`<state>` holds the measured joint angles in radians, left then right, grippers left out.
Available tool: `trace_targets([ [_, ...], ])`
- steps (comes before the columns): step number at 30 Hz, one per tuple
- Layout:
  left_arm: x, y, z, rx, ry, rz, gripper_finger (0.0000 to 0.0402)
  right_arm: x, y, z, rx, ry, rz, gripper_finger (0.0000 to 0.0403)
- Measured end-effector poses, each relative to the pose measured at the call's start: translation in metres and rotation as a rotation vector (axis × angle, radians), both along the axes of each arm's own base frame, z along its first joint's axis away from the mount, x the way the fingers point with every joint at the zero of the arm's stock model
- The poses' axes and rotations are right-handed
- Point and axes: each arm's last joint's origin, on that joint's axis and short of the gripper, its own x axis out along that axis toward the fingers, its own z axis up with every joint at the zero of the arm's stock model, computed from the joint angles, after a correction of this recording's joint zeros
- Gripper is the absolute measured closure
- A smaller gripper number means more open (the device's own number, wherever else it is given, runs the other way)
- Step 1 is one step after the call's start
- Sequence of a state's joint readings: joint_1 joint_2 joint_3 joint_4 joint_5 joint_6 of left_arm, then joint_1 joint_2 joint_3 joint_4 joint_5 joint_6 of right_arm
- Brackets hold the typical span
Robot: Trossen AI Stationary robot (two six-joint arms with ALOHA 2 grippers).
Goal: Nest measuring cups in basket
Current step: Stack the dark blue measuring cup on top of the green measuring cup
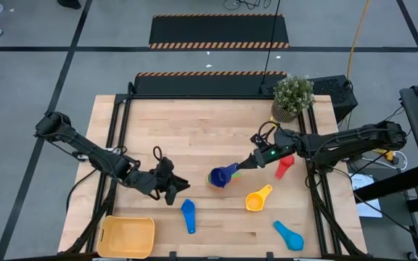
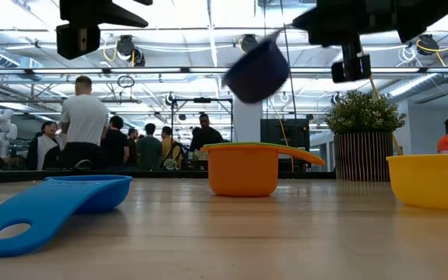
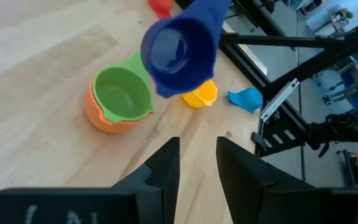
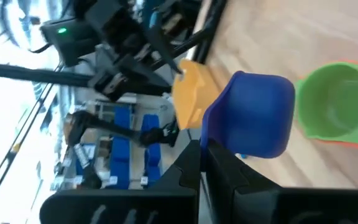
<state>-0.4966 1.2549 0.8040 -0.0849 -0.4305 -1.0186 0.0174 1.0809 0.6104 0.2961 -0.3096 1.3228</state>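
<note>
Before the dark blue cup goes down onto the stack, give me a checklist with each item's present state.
1. Right tool shut on the dark blue plastic measuring cup by its handle: ok.
2. That cup is lifted off the wooden table, seen in the low view: ok.
3. Green plastic cup sits nested in the orange plastic cup, opening up: ok.
4. Blue cup is above that stack: ok.
5. Left tool holds nothing, fingers slightly apart, off to the side: ok.
6. Stack inside the yellow-orange plastic basket: not ok, basket sits empty at the table's corner.
</note>
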Motion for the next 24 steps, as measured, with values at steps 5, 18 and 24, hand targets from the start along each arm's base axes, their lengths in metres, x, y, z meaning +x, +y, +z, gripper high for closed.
trace_targets([
  [5,0.002,0.005,0.000,0.023,-0.002,0.007,0.0295,-0.005,-0.002,-0.016,0.040,-0.015,-0.066,0.0403],
  [18,0.008,0.017,0.001,0.041,-0.010,0.043,0.0295,-0.017,-0.002,-0.047,0.078,0.025,-0.098,0.0403],
  [24,0.011,0.020,0.003,0.026,-0.026,0.054,0.0295,-0.010,-0.002,-0.049,0.077,-0.025,-0.121,0.0403],
])
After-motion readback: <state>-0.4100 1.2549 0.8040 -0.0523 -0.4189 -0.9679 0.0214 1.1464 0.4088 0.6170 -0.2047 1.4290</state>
